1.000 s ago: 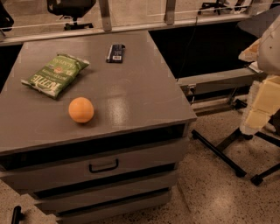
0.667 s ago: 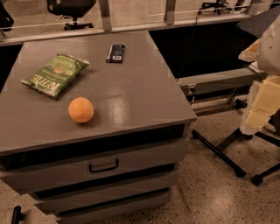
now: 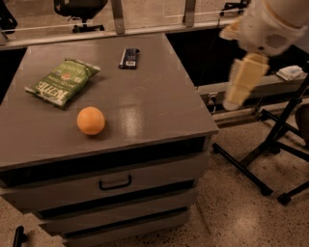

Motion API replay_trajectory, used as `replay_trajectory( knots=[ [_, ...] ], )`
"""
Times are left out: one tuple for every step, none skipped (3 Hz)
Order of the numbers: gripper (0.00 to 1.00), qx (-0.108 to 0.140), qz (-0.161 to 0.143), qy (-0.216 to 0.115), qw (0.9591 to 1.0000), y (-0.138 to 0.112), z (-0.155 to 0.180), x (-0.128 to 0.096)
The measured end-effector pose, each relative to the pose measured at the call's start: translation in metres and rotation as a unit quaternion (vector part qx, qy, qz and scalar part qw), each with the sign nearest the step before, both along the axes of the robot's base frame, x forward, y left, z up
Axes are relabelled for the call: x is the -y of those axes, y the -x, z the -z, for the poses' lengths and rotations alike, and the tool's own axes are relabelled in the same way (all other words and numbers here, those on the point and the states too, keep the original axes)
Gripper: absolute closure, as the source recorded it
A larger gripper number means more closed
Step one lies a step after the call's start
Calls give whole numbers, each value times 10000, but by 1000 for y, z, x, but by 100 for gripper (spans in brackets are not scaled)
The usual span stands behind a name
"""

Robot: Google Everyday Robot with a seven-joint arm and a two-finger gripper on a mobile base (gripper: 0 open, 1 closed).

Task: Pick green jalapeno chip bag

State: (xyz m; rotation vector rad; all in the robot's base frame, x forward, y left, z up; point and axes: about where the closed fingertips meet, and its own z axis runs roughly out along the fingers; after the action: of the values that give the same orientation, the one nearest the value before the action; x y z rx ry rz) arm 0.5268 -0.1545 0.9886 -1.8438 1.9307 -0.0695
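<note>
The green jalapeno chip bag [image 3: 63, 81] lies flat on the back left of the grey cabinet top [image 3: 159, 101], white lettering facing up. An orange [image 3: 91, 120] sits just in front of it and a little to the right. A small flat black object [image 3: 129, 58] lies near the back edge. My gripper [image 3: 242, 81], cream-coloured and blurred, hangs in the air to the right of the cabinet, beyond its right edge and far from the bag. It holds nothing that I can see.
The cabinet has drawers below, with a handle [image 3: 115, 183] on the top one. Black stand legs [image 3: 264, 153] spread over the speckled floor at the right. A rail and an office chair [image 3: 79, 8] stand behind the cabinet.
My arm and gripper have swung left and up, closer to the cabinet's right edge. The bag, orange and black object have not moved.
</note>
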Motion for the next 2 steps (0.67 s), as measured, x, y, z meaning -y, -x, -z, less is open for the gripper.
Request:
replay_trajectory(
  knots=[
    [0, 300, -898, -481, 9943, -73, -7, -80],
    [0, 260, -1650, -747, 9831, -125, 1, -185]
  ],
)
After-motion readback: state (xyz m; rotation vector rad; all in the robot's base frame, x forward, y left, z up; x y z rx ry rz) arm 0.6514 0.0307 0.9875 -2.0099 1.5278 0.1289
